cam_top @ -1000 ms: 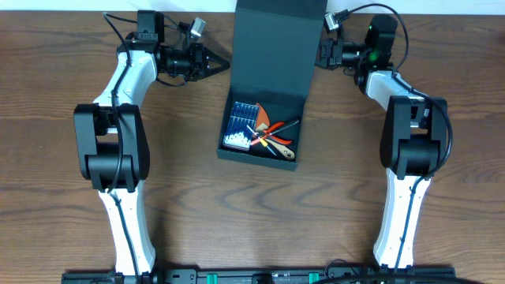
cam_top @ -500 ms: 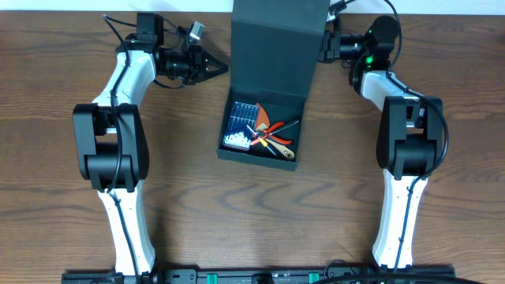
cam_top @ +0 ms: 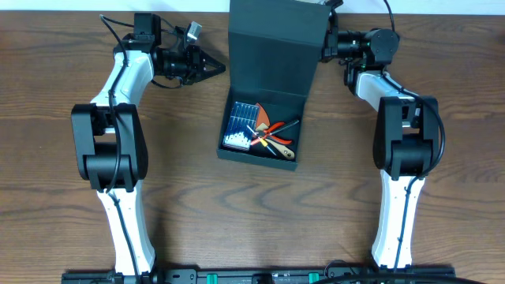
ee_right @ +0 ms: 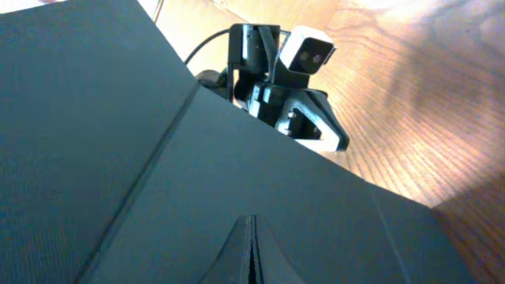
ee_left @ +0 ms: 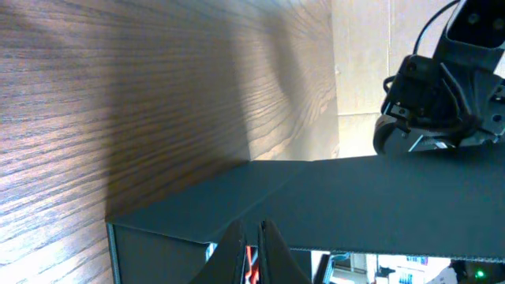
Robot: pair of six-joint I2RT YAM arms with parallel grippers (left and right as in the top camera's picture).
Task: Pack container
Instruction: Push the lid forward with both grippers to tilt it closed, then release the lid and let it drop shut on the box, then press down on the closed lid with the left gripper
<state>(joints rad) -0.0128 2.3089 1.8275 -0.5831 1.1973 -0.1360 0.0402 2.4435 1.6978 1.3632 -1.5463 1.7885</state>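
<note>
We see the container (cam_top: 264, 126) on the wooden desk (cam_top: 181, 189), and its raised flap lid (cam_top: 272, 43) stands between the two pairs of jaws. The left gripper (cam_top: 223, 66) points at the lid from the side. It is near the lid's edge but apart from it. In the left wrist view the left gripper (ee_left: 252, 229) shows its jaws almost closed, with only a thin slit between them, and they hold nothing. Just ahead of these jaws are a corner of the box and the dark lid surface. Beyond the lid the right arm (ee_left: 442, 87) is visible. The right gripper (cam_top: 323, 43) is on the other side, right at the lid's far edge. In the right wrist view the right gripper (ee_right: 248, 233) has its jaws pressed together into one point, and we see nothing between them. The dark lid fills the space directly ahead of them, but we cannot tell if the tips touch it. The open body of the container lies ahead of both pairs of jaws and to the side, about midway between them. Inside it are a small blue case (cam_top: 239, 126) with silver bits and, beside this case, some hand tools (cam_top: 274, 136) with red and orange handles.
</note>
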